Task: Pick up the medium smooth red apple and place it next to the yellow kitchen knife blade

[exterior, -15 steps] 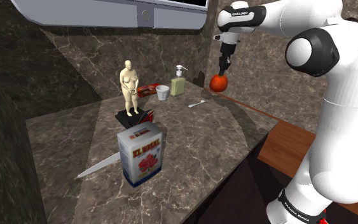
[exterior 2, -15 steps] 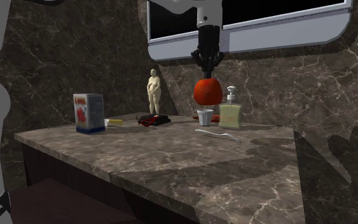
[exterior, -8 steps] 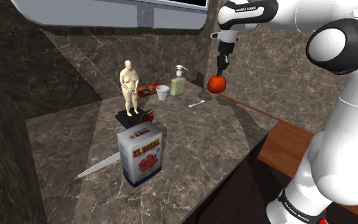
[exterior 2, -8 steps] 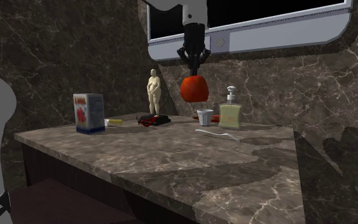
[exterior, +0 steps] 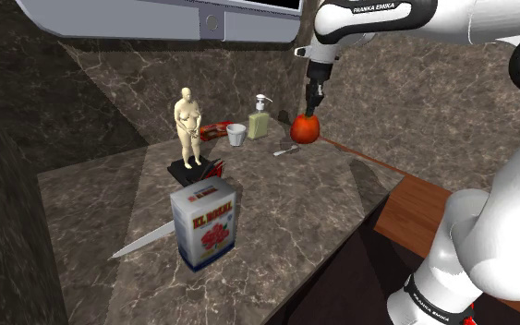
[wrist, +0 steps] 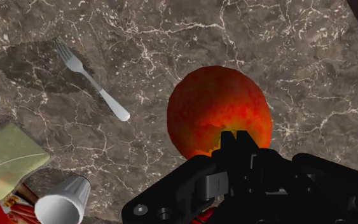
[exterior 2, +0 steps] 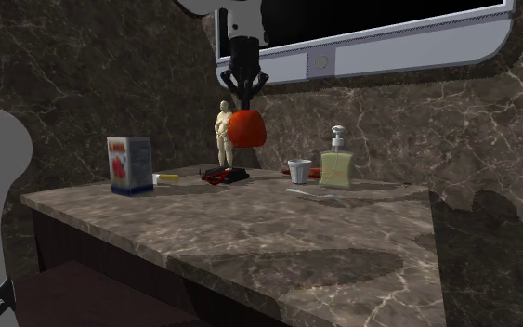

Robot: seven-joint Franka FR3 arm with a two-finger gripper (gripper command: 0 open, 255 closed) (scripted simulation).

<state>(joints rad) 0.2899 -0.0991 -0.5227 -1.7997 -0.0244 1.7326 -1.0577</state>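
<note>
Dark marble counter (exterior: 290, 205), carton (exterior: 206, 224), knife (exterior: 142, 242), figurine (exterior: 189, 126), white cup (exterior: 235, 134), soap bottle (exterior: 260, 122), fork (wrist: 95, 81)

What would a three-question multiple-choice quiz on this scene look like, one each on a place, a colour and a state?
1. Where is the red apple? A) in the gripper, above the counter B) lying on the counter C) on the floor
2. What colour is the small cup? A) blue B) black C) white
3. How is the figurine posed? A) toppled B) upright C) upside down
Answers: 1 A, it hangs clear of the counter; 2 C, its wall is white; 3 B, it stands on its feet.
</note>
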